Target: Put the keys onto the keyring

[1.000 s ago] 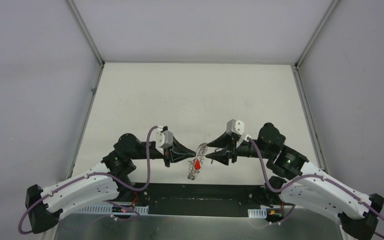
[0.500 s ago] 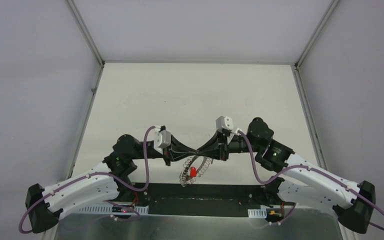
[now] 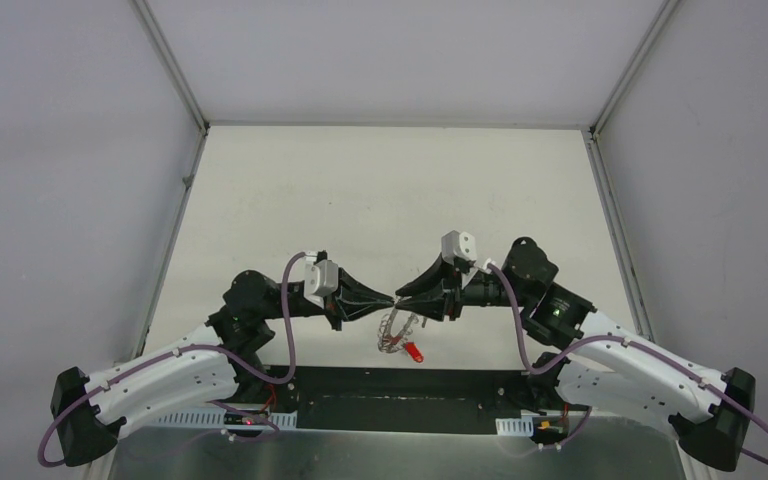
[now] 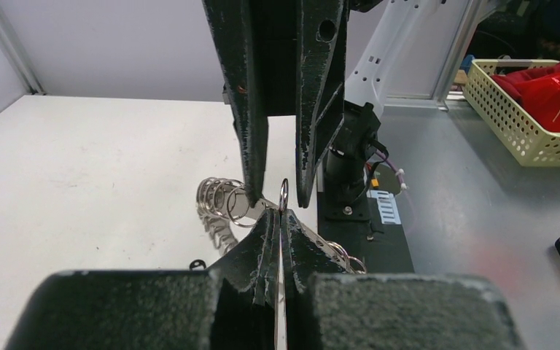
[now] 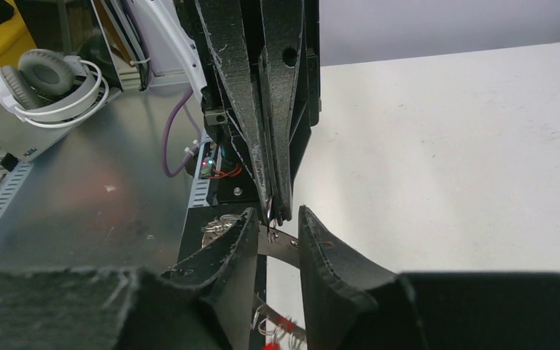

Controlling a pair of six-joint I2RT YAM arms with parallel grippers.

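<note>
Both end effectors are met tip to tip, well above the near edge of the desk (image 3: pixel 380 190), just ahead of the arm bases. The keyring (image 3: pixel 392 328) is held in the air below the two tips, tilted and apparently off the desk. The keys (image 3: pixel 414 352) are seen dangling at its lower end, red head lowest. The silver key cannot be made out. Whether the keys are threaded on or only caught in the fringe cannot be told.

Left end effector (image 3: pixel 389 298): pressed together on a thin wire loop (image 4: pixel 283 195), taken to be one of the ring's fringe loops, though this is not confirmed. Right end effector (image 3: pixel 405 300): fingers (image 5: pixel 321 251) slightly apart, with a flat grey strip of the ring bridging the gap. It is not yet clamped on that strip.

Step judged: threading under way, not shown finished.

Risks:
- The loop is pinched by very little finger area. A small sideways pull from either arm could let it slip out, and the ring would swing or drop.
- If the arms are pulled apart unevenly, the loop could be bent or the strip twisted out from between the right fingers.
- The keys hang free, so a quick move could shake them off if they are only snagged.
- The tips are crowded together, so a finger collision is likely if either wrist is rotated.
- If the left grip is released early, the load is left with no firm hold.
</note>
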